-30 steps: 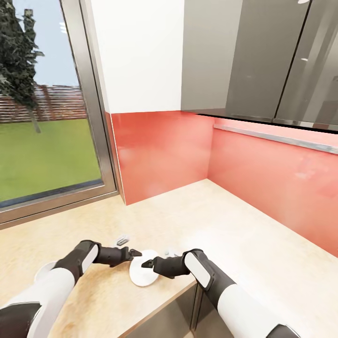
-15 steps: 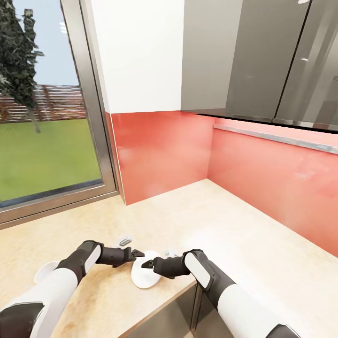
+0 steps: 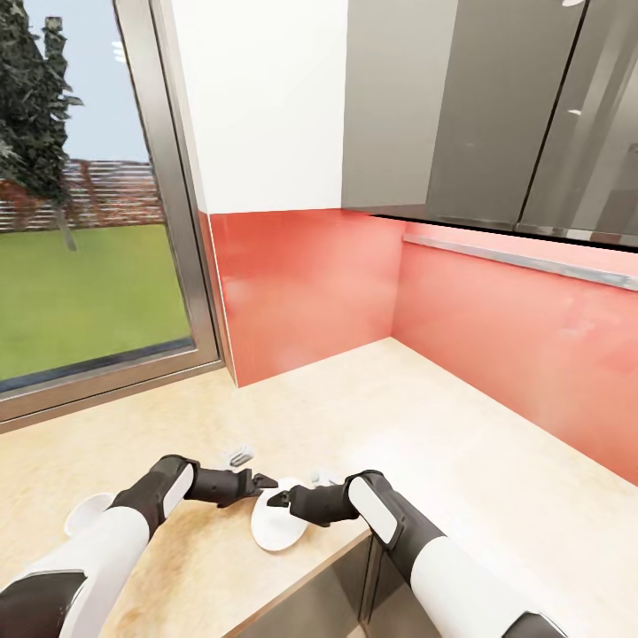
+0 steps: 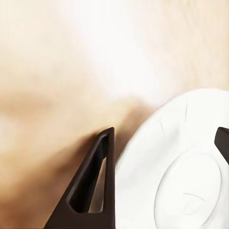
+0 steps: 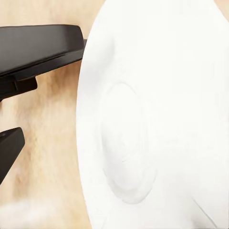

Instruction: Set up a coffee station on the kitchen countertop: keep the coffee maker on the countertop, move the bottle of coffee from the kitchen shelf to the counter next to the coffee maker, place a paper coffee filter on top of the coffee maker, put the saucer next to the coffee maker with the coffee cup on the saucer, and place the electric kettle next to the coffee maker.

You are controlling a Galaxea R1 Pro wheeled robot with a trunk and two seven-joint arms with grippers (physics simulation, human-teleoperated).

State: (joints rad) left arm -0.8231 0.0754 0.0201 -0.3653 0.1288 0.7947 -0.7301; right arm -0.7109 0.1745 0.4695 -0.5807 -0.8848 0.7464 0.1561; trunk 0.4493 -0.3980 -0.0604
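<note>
Saucer (image 3: 276, 530) sits on the countertop (image 3: 425, 425) right between both pincers, left pincer (image 3: 263, 483) spread around its rim, right pincer (image 3: 276, 499) can't tell. It's near the edge.

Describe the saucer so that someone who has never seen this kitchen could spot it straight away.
Start at the beige countertop below the red backsplash and follow it to its near front edge. There, between the two dark end effectors, the left and the right, sits the saucer, a plain white round dish. Unlike the other white item at the far left, it is a flat disc with a faint centre ring.
</note>
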